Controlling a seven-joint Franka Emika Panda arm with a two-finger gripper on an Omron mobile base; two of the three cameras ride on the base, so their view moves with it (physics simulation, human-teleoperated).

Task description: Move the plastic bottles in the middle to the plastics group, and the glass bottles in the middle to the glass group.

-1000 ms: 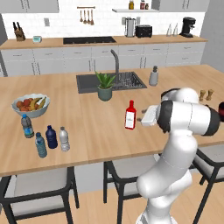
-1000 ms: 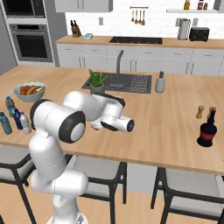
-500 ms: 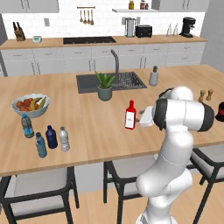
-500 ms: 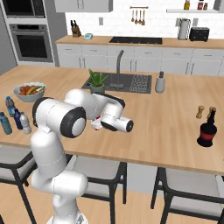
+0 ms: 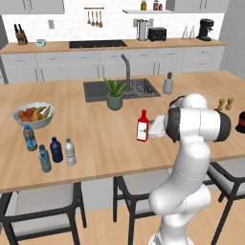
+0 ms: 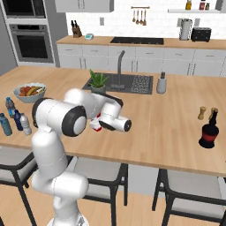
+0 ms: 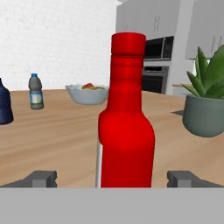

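Note:
The red flat-sided glass bottle (image 5: 142,126) with a white label stands upright on the island counter, partly hidden by my arm in the right base view (image 6: 98,126). My gripper (image 5: 149,129) is at its right side, open. In the hand view the red bottle (image 7: 127,127) stands close up between the spread fingertips (image 7: 41,178), untouched. At the counter's left end the navy bottle (image 5: 56,150) and the clear greyish bottle (image 5: 70,152) stand beside two blue-labelled water bottles (image 5: 29,138) (image 5: 44,158). The navy bottle (image 7: 3,107) and a water bottle (image 7: 36,92) also show in the hand view.
A fruit bowl (image 5: 33,114) sits behind the plastic bottles. A potted plant (image 5: 115,94) stands by the sink (image 5: 119,89), a soap dispenser (image 5: 168,83) to its right. A dark round glass bottle (image 6: 209,132) and two shakers (image 6: 201,113) stand at the counter's right end.
My gripper has slid left toward the red bottle and now has it between its fingers. The bottles have not moved.

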